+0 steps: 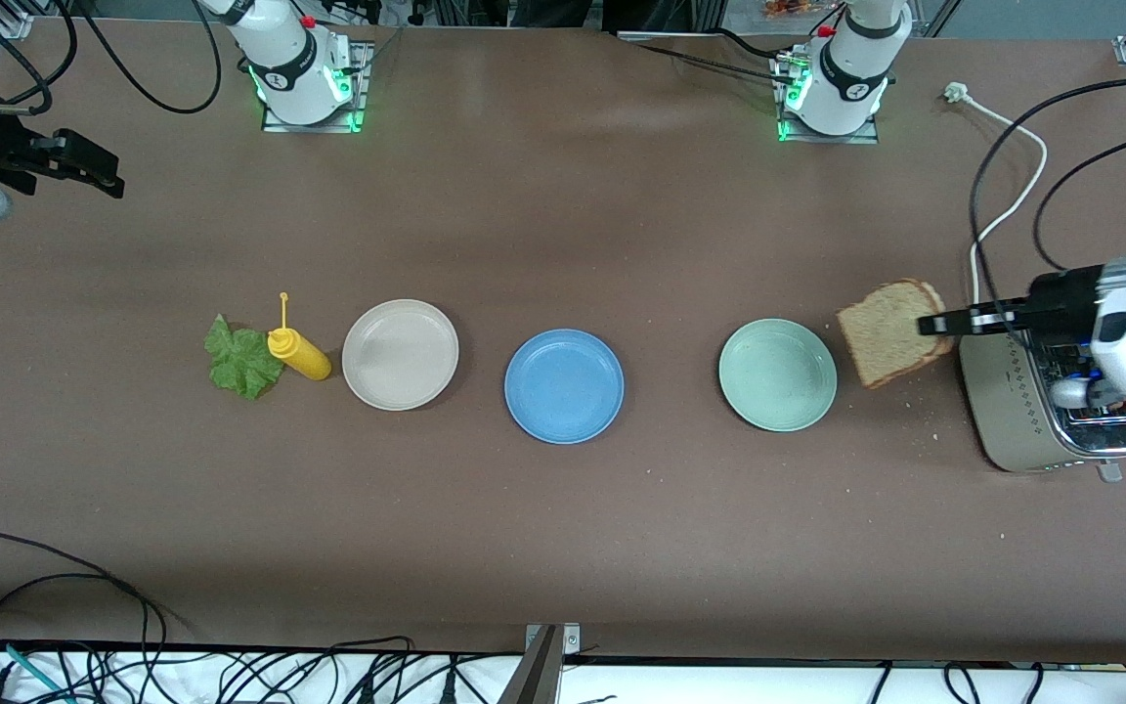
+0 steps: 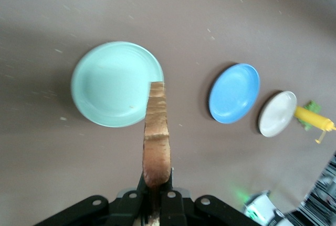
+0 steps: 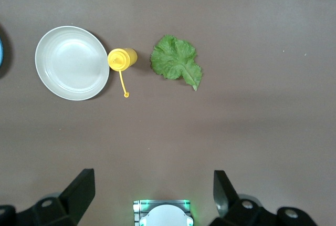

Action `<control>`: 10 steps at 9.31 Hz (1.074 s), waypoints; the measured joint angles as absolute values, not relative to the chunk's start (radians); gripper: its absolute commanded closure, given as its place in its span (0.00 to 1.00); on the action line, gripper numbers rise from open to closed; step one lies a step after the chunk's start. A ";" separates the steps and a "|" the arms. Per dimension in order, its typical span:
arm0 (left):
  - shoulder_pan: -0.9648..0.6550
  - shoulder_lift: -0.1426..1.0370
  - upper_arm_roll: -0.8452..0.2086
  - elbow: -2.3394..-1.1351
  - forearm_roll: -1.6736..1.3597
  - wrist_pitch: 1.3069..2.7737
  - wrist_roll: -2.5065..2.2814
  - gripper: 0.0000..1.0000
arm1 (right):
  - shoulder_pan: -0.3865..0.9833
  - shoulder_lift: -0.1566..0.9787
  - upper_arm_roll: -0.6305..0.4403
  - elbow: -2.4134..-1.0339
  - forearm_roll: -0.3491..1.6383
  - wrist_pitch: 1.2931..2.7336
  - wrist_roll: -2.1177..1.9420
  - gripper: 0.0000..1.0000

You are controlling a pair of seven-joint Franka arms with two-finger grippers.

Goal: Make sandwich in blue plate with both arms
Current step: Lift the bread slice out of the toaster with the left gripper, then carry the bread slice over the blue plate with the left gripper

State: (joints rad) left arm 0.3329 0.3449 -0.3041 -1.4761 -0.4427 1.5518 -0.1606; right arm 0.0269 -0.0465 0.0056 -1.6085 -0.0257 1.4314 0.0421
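Left gripper [image 1: 932, 324] pinches 1 bread slice [image 1: 887, 332] edge-on between shut fingers – clear of the toaster [image 1: 1032, 411], bound for blue plate [image 1: 564, 385] – right gripper [image 3: 152, 186] waits, spread wide, empty.

Brown table [image 1: 563, 548] bears lettuce leaf [image 1: 238, 360]; mustard bottle [image 1: 299, 354]; beige plate [image 1: 400, 354]; blue plate [image 1: 564, 385]; green plate [image 1: 777, 374]; toaster [image 1: 1042, 416].

The front view looks steeply down from high across the table, arm bases at twelve o'clock. Both wrist views look down from well above; all three share the beige plate [image 1: 400, 354] [image 2: 277, 113] [image 3: 72, 63].
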 measured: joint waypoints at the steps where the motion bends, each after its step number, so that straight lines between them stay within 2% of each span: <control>1: 0.306 0.360 -0.305 -1.485 -0.510 1.552 -0.173 1.00 | 0.027 -0.046 0.005 -1.609 -0.026 1.431 0.042 0.00; 4: 0.241 0.389 -0.306 -1.538 -0.652 1.563 -0.177 1.00 | 0.027 -0.046 0.004 -1.608 -0.026 1.431 0.042 0.00; 5: 0.205 0.397 -0.308 -1.562 -0.683 1.617 -0.177 1.00 | 0.027 -0.046 0.004 -1.608 -0.026 1.431 0.042 0.00; 10: 0.002 0.405 -0.316 -1.736 -0.868 2.034 -0.190 1.00 | 0.026 -0.046 0.003 -1.608 -0.026 1.430 0.042 0.00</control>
